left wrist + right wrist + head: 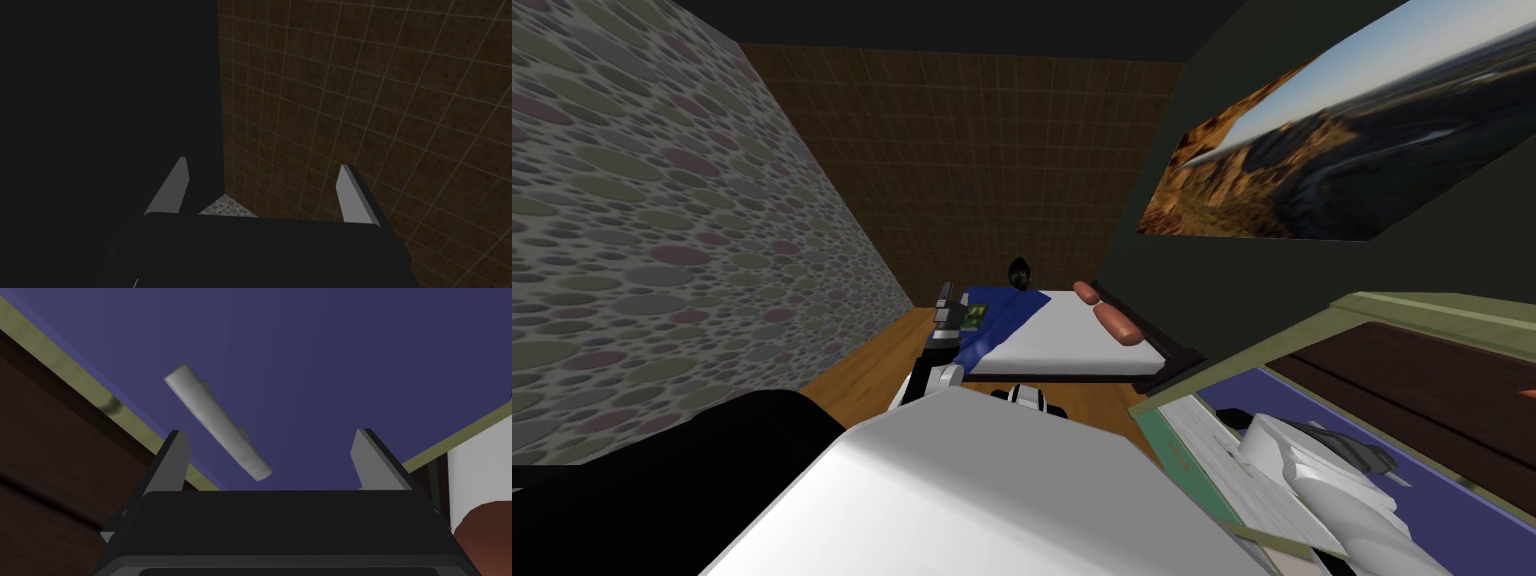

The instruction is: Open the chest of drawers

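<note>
Chest of drawers (1442, 310): boxy, olive-green frame with dark brown wood-look panels. It stands on the orange plank floor (862, 370) at my right, against the dark green wall (1212, 300), under a wide landscape picture (1342, 140) and nearer than the white-and-blue bed (1072, 335). Its flat, matte blue-violet drawer front (325, 348) carries a light grey round bar handle (217, 420) on two short posts, nearer one long edge of the front. Judgement: the drawer is rigid and slides straight out, likely with some drag but not heavy, nothing fragile. The handle is stiff, smooth and thin, so it could slip from a loose grip. Take it mid-bar between the posts, fingers across the bar, and pull square to the front, not sideways. Right claw (271, 432) faces the front close up, its thin grey blade fingers spread wide, pinching nothing. The handle lies slanted in the gap ahead of them, touching neither finger, its near end close to the dark claw body. The bar runs at a slant to the fingers, so a wrist roll is probably needed before closing. Olive trim and dark brown wood show past the front's edges. Left claw (264, 164) is out forward on my left, by the bed's foot corner, fingers spread, empty. Grasp not yet made; whether the drawer is out at all, cannot tell.
</note>
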You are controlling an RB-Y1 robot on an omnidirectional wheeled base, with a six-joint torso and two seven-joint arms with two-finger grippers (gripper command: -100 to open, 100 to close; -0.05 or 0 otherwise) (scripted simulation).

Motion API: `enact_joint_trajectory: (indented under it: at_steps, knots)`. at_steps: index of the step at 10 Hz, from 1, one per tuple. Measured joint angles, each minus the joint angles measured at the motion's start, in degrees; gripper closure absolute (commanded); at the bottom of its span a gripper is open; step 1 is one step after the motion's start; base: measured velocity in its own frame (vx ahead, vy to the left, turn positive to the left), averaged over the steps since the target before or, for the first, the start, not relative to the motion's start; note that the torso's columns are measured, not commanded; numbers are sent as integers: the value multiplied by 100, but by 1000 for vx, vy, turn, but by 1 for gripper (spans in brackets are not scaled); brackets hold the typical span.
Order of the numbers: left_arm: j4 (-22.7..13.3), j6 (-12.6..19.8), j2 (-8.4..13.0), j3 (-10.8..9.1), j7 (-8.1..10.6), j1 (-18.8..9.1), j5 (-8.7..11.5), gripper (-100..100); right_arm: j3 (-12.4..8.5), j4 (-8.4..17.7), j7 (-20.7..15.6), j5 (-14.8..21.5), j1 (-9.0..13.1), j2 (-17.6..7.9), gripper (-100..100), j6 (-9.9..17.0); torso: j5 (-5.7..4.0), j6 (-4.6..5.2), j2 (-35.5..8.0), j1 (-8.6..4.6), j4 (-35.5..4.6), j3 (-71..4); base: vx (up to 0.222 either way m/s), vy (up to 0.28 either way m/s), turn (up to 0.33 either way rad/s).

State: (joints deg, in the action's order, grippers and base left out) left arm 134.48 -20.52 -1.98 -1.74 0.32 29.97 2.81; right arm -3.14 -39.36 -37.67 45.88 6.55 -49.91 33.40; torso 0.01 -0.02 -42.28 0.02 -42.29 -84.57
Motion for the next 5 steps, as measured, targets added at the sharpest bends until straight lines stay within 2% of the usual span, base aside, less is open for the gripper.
enact_joint_trajectory:
  at_steps: [1,2,4,5]
  knots:
    - [0,0,0,0,0,0,0,0,69,206,135,41,117,-51,-100,-97,0,3,0,0,0,0,-2,10,3]
    - [0,0,0,0,0,0,0,0,77,305,155,17,106,-61,-100,-105,-2,4,0,-5,1,1,-8,20,-17]
    - [0,0,0,0,0,0,0,0,240,513,295,41,337,-181,-100,-229,0,3,-1,0,0,1,-7,16,4]
    - [0,0,0,0,0,0,0,0,263,647,375,79,356,-193,-100,-275,-2,4,0,-5,1,1,0,0,0]
